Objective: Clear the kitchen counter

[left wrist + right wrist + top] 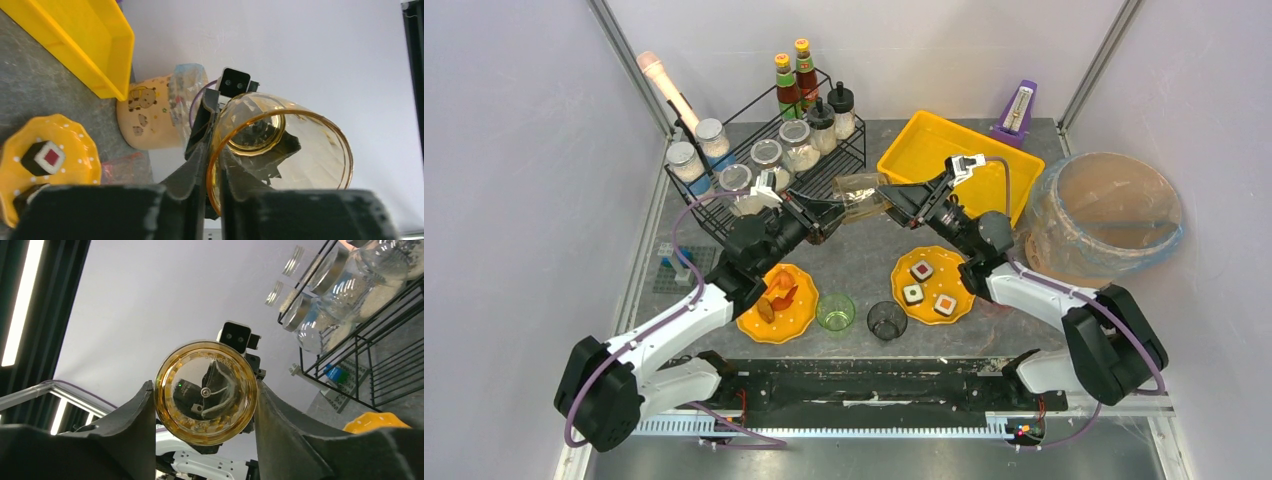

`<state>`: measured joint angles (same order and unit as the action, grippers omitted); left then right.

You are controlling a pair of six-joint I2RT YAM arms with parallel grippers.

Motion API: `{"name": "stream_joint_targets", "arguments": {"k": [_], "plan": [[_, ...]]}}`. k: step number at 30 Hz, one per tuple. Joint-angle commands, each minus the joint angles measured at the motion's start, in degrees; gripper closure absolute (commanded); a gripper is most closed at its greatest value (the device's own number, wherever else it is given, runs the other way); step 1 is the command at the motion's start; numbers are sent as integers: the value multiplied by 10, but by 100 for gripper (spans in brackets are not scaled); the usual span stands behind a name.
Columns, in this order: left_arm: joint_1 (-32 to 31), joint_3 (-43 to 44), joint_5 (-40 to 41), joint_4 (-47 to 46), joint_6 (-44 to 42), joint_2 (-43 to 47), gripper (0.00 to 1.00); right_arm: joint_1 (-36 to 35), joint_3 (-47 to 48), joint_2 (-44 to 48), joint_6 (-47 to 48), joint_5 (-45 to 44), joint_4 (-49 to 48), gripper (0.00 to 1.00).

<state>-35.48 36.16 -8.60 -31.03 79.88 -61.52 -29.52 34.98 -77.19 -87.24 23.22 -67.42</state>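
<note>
An amber glass [861, 193] hangs on its side above the dark-grey kitchen counter [864, 260], between my two grippers. My left gripper [824, 218] is shut on its rim, one finger inside and one outside, as the left wrist view [213, 160] shows; the glass [300, 145] opens toward that camera. My right gripper [902, 203] is closed round the glass's base, with a finger on each side; in the right wrist view the gripper [205, 390] frames the round base [206, 392].
A yellow tray [954, 150] lies at the back right, a black wire rack [764, 150] of jars and bottles at the back left. Two orange plates with food [776, 305] [934, 285], a green glass [835, 311] and a dark glass [886, 320] stand in front. A bag-lined bin [1104, 215] stands at the right.
</note>
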Motion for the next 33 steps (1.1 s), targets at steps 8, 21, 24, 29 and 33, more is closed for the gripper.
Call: {"name": "stream_joint_targets", "arguments": {"k": [8, 21, 24, 29, 33], "plan": [[30, -20, 34, 92, -120, 21, 27, 32, 90, -11, 138, 4, 134, 95], [48, 110, 152, 497, -446, 54, 2, 107, 446, -156, 640, -259, 671, 97], [48, 134, 155, 548, -491, 41, 1, 114, 513, -218, 704, -339, 693, 97], [48, 166, 156, 589, -543, 25, 2, 133, 578, -323, 745, -379, 633, 98], [48, 181, 154, 601, -565, 10, 2, 141, 630, -400, 768, -393, 591, 97]]}}
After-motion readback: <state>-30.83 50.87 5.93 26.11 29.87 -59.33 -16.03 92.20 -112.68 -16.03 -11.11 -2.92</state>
